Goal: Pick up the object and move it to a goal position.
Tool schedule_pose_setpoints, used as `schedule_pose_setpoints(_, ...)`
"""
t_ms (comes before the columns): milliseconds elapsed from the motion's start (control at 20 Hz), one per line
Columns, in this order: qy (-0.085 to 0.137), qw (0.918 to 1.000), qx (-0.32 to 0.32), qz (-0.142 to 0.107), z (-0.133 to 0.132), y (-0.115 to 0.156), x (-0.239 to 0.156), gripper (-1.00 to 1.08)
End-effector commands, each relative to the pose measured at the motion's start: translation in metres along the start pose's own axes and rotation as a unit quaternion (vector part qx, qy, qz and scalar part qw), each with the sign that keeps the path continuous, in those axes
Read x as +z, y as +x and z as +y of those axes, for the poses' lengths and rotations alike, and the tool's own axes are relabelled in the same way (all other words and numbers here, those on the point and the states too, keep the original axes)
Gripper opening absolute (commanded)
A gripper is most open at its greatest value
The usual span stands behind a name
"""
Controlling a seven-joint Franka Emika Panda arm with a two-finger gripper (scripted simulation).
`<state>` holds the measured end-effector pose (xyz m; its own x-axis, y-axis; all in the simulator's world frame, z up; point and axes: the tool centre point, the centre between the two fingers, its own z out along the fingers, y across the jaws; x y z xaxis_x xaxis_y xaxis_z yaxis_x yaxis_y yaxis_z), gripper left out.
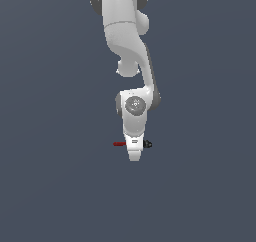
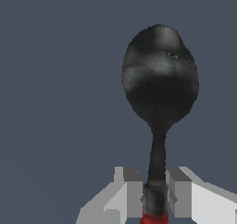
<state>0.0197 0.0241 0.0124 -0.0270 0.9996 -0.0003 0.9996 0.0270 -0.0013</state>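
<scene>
below the white robot arm (image 1: 127, 41), near the middle of the exterior view, the hand (image 1: 134, 153) points downward over a plain dark grey floor. a small spoon-like tool (image 1: 120, 144) lies crosswise through the hand: its red handle sticks out toward nine o'clock and its black end shows toward three o'clock.

the wrist view shows the tool (image 2: 159, 86) up close. it has a broad, dark, glossy oval bowl, a thin dark neck, and the start of the red handle at the picture's edge. the hand (image 2: 156, 195) has its two grey fingers (image 2: 133, 190) drawn in narrowly on either side of the neck, apparently pressing it, so the hand seems to have hold of the tool. whether the tool rests on the floor or is lifted cannot be told.

judging by its slim build, the tool is probably light and stiff. its shiny surface may be slippery, and a thin neck could pivot between the fingers. a hold near the neck, close to the middle, looks sensible. no goal marker is visible.
</scene>
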Motion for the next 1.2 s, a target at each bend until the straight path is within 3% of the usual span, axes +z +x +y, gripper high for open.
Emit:
schedule_pose_setpoints(0, -0.001, 1.0, 0.0, 0.0, 0.0, 0.001, -0.005, -1.0)
schedule_pose_setpoints(500, 0.0, 1.0, -0.001, -0.001, -0.008, 0.017, -0.06, -1.0)
schedule_pose_setpoints(1150, 0.0, 1.0, -0.001, 0.0, -0.025, 0.055, -0.196, -1.0)
